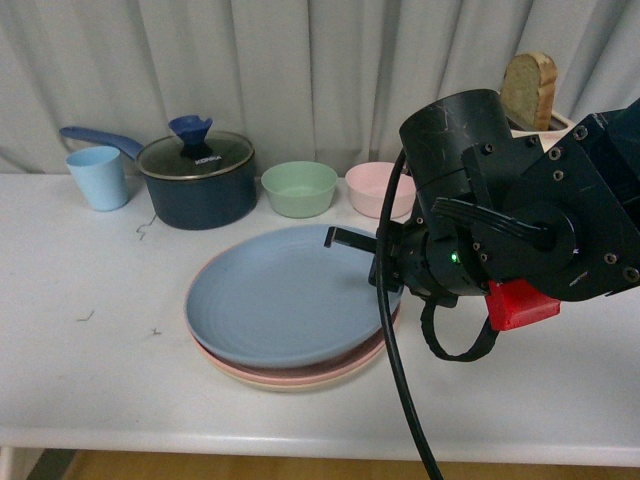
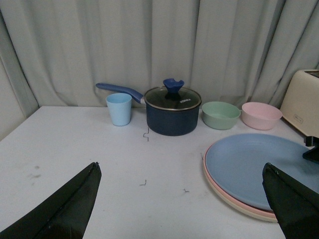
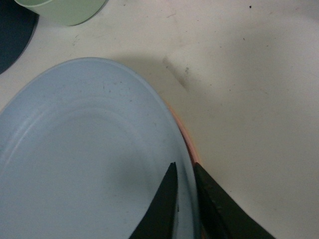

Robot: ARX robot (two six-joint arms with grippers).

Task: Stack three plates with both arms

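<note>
The blue plate (image 1: 285,295) lies on top of the pink plate (image 1: 330,372), with a beige plate (image 1: 290,385) edge showing lowest. My right gripper (image 3: 184,169) is slightly open around the blue plate's (image 3: 84,159) right rim, one finger above and one under it; the pink rim (image 3: 188,144) peeks out beside it. The right arm (image 1: 510,230) hangs over the stack's right side. My left gripper (image 2: 182,172) is open and empty, high over bare table left of the stack; the blue plate (image 2: 254,167) and pink rim (image 2: 234,201) lie by its right finger (image 2: 294,204).
Along the back stand a light blue cup (image 1: 98,177), a dark blue lidded pot (image 1: 197,178), a green bowl (image 1: 299,188), a pink bowl (image 1: 375,188) and a toaster with bread (image 1: 530,92). A curtain hangs behind. The table's front edge (image 1: 300,440) is near.
</note>
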